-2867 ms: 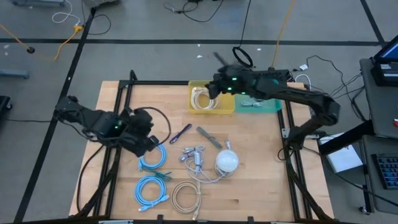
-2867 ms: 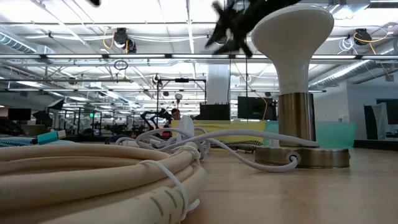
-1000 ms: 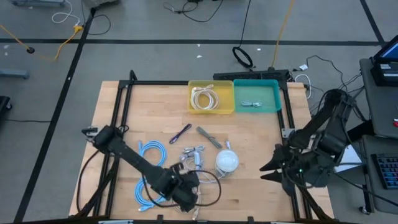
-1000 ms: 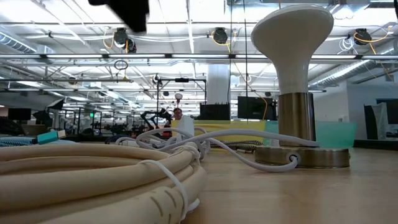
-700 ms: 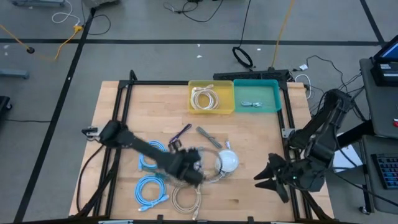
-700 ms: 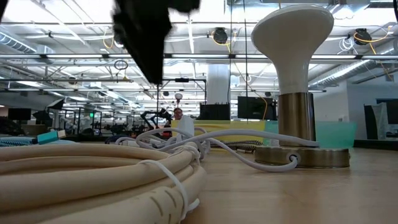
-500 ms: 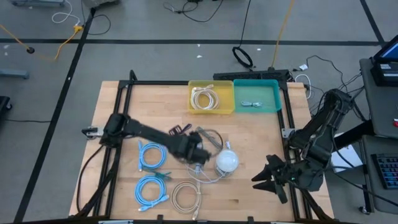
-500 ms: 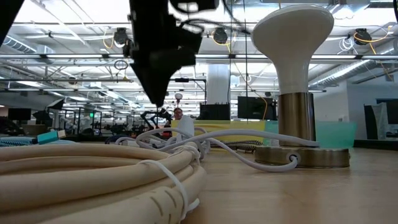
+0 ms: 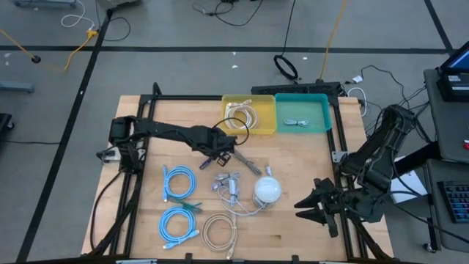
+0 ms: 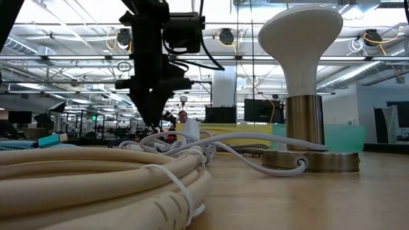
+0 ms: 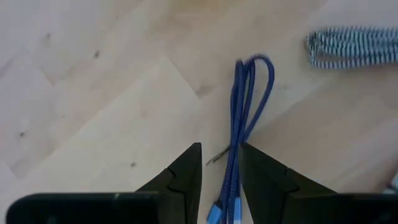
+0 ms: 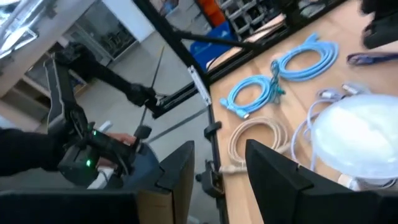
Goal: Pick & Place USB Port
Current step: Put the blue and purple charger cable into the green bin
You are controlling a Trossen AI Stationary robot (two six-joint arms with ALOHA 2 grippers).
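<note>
A dark blue USB cable [image 11: 239, 106], folded into a thin bundle, lies flat on the wood at the table's middle. My left gripper [image 9: 220, 157] points down over its plug end, open, with one finger on each side of the cable [image 11: 227, 180]; whether a finger touches it, I cannot tell. In the low view the left gripper [image 10: 152, 122] hangs just above the cords. Small silver USB pieces on white cords [image 9: 229, 180] lie next to a white lamp [image 9: 267, 189]. My right gripper [image 9: 304, 209] hovers open over the table's near right corner, holding nothing.
A striped grey cable [image 11: 354, 46] lies close beside the blue one. Two light-blue coils [image 9: 179, 183] and a cream coil [image 9: 220, 231] lie near the front. The yellow bin [image 9: 225, 117] holds a cream cable; the green bin [image 9: 328, 114] holds small grey pieces.
My left gripper has swung from above the cream coil at the near edge toward the far edge, rolling and sinking, and now stands over the blue cable. My right gripper has shifted slightly toward the table's left. No object has moved.
</note>
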